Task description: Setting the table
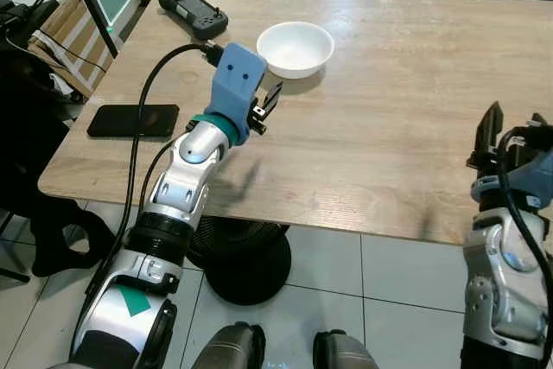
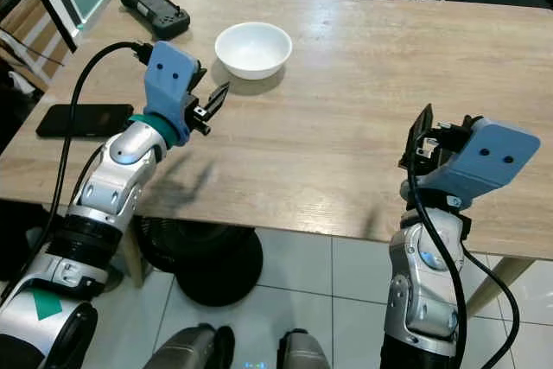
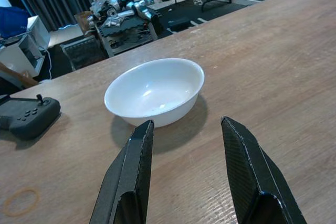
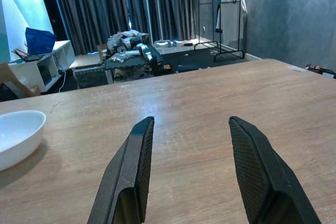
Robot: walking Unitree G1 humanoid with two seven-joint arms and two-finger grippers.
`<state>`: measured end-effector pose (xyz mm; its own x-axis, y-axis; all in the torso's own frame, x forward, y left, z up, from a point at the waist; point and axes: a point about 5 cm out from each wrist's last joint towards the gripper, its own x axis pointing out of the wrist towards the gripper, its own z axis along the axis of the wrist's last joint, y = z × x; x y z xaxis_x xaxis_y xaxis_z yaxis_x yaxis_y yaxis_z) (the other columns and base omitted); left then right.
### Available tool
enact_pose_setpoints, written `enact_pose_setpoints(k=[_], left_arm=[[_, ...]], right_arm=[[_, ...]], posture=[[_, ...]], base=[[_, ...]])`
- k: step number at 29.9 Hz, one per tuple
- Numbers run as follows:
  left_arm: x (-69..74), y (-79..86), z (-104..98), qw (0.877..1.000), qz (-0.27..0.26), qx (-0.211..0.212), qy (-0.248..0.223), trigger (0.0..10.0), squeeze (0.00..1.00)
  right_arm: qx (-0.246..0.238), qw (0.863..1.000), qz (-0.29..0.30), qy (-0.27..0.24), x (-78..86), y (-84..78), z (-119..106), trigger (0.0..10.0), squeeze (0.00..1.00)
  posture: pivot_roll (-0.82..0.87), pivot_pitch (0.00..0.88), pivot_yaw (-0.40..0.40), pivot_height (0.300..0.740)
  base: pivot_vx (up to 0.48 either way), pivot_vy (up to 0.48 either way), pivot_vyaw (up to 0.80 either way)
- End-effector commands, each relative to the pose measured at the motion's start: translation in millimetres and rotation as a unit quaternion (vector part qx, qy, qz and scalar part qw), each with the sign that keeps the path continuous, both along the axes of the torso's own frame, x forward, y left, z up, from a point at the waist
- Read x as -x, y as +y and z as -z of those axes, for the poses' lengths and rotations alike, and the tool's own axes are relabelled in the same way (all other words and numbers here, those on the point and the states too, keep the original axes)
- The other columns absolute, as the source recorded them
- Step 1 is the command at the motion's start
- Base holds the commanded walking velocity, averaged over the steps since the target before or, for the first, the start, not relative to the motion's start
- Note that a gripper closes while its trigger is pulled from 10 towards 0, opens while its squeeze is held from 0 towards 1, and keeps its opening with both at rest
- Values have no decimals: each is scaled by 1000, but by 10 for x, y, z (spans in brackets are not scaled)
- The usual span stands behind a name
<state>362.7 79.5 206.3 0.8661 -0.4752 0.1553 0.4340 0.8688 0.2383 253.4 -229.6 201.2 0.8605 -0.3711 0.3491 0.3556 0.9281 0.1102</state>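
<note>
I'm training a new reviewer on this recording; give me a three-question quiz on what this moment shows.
1. True or false: the left gripper is shut on the white bowl.
2. Which lies nearest the table edge on the robot's left? A) game controller B) black phone C) bowl
3. Fill in: the right gripper is ____, holding nothing.

Key: 1. False; its fingers are open and short of the bowl. 2. B. 3. open.
</note>
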Motion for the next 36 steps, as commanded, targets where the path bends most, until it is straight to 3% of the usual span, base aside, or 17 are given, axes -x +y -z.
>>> enact_pose_setpoints(k=[1, 20, 36], left_arm=[[4, 10, 61, 1000, -1, -4, 15, 10000, 0], [47, 35, 128, 1000, -8, -14, 24, 10000, 0], [7, -24, 125, 1000, -12, -10, 24, 10000, 0]], right_arm=[[-3, 1000, 1, 14, 11, 14, 82, 10000, 0], [-4, 999, -22, 32, -37, 190, 199, 10000, 0], [3, 999, -15, 28, -18, 153, 177, 10000, 0]], posture=[[45, 0, 122, 740], [65, 0, 130, 740], [35, 0, 132, 740]], base=[[0, 0, 0], [0, 0, 0], [0, 0, 0]])
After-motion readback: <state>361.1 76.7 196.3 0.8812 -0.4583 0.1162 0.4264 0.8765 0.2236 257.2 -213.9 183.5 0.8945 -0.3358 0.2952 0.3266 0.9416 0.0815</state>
